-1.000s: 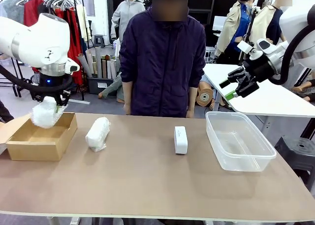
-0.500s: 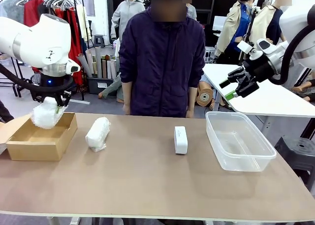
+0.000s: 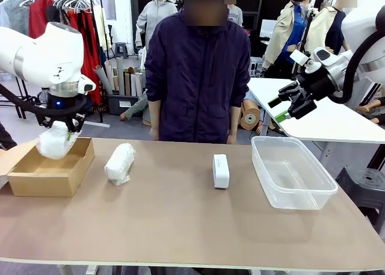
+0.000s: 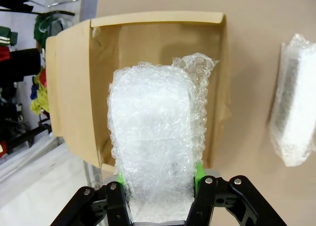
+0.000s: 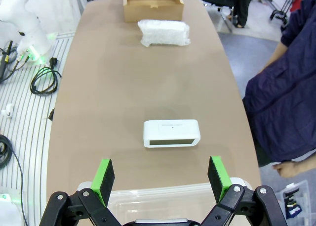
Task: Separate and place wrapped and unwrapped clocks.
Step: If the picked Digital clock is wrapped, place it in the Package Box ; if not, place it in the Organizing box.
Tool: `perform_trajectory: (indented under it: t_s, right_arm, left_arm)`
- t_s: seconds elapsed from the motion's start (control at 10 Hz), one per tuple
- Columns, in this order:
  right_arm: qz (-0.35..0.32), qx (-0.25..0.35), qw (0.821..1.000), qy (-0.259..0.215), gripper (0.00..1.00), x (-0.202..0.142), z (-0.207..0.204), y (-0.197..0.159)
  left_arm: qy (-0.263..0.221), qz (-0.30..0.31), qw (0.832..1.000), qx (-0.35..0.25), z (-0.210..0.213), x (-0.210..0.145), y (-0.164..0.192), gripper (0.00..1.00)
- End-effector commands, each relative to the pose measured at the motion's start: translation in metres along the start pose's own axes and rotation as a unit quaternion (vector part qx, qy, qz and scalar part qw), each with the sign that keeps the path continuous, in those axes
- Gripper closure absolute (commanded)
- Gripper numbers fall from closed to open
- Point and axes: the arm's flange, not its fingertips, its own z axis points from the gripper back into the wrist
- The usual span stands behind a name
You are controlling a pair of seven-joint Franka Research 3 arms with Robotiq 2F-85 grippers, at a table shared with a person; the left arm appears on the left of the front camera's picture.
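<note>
1. Far left: the left pincer (image 3: 62, 126) hangs above the cardboard box (image 3: 48, 180) at the left end of the desk (image 3: 180, 227), and it's clamped tight on a wrapped clock (image 3: 55, 141).
2. Left wrist view, straight down: the left pincer (image 4: 158, 176) has its green pads pressed on either side of the bundle's near end. The wrapped clock (image 4: 153, 132) sticks out beyond the fingertips, right over the open cardboard box (image 4: 74, 87). It's clear of the box floor, held in the air.
3. Next along: the second wrapped clock (image 3: 119, 162) lies on the desk just beside the box's right wall, no pincer touching it.
4. Centre of the desk: the unwrapped clock (image 3: 221, 170) stands on its edge, alone, in front of the person (image 3: 198, 76) at the far side.
5. Right of that: a clear bin (image 3: 301, 197) sits on the desk, well apart from the unwrapped clock.
6. Far right, up high: the right pincer (image 3: 281, 105) has its jaws spread wide, gripping nothing. From its wrist view, the unwrapped clock (image 5: 172, 133) lies beyond the gap of the right pincer (image 5: 160, 179), the clear bin (image 5: 173, 199) right beneath it.
</note>
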Motion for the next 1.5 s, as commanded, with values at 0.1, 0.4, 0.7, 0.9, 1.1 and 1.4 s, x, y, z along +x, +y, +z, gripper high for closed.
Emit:
perform_trajectory:
  t_s: [0.1,0.4,0.7,0.9,1.1,1.4]
  right_arm:
    - [0.001,0.0,1.0,-0.003,0.0,0.002,0.001,0.001]
    - [0.001,0.0,1.0,-0.003,0.0,0.002,0.001,0.001]
    - [0.001,0.0,1.0,-0.003,0.0,0.002,0.001,0.001]
    - [0.001,0.0,1.0,-0.003,0.0,0.002,0.001,0.001]
    - [0.001,0.0,1.0,-0.003,0.0,0.002,0.001,0.001]
    - [0.001,0.0,1.0,-0.003,0.0,0.002,0.001,0.001]
  left_arm:
    - [-0.001,0.003,1.0,-0.009,-0.034,0.001,0.028,1.0]
    - [-0.014,-0.001,1.0,0.007,-0.065,0.005,0.035,1.0]
    - [-0.016,-0.021,1.0,0.014,-0.09,0.01,0.035,1.0]
    - [-0.008,-0.028,0.999,0.018,-0.098,0.01,0.038,1.0]
    - [-0.001,-0.033,0.999,0.027,-0.108,0.011,0.041,1.0]
    - [0.008,-0.035,0.999,0.037,-0.12,0.011,0.041,1.0]
